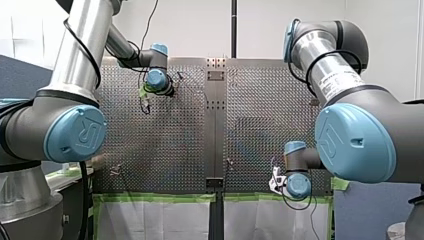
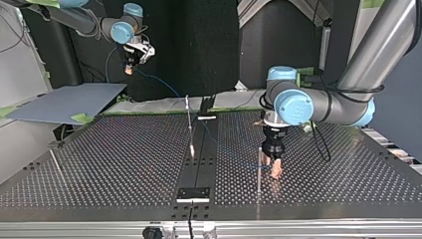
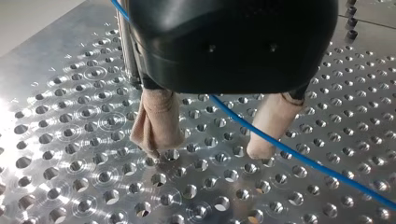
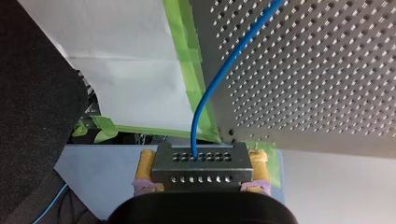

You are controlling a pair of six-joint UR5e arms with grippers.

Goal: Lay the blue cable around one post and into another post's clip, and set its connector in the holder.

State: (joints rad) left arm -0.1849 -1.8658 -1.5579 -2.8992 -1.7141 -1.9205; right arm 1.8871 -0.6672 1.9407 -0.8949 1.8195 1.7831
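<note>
Routing the line around a post looks like the step in hand. Left gripper (image 3: pixel 208 151) is down at the perforated table (image 3: pixel 70 140), beige-padded fingers (image 3: pixel 156 121) spread wide. The blue cable (image 3: pixel 299 156) crosses at them ungripped, and I can't tell if it's truly between them. A thin post (image 3: pixel 126 51) stands just beside one finger. Right gripper (image 2: pixel 129 68) hangs raised past the table's far edge in the top view, yellow pads clamped on the grey connector (image 4: pixel 201 170), cable leading off toward the table. Connector isn't in any holder yet, and the clip isn't discernible. Next probably needs left to pinch the cable and sweep it round the post while right feeds slack.
</note>
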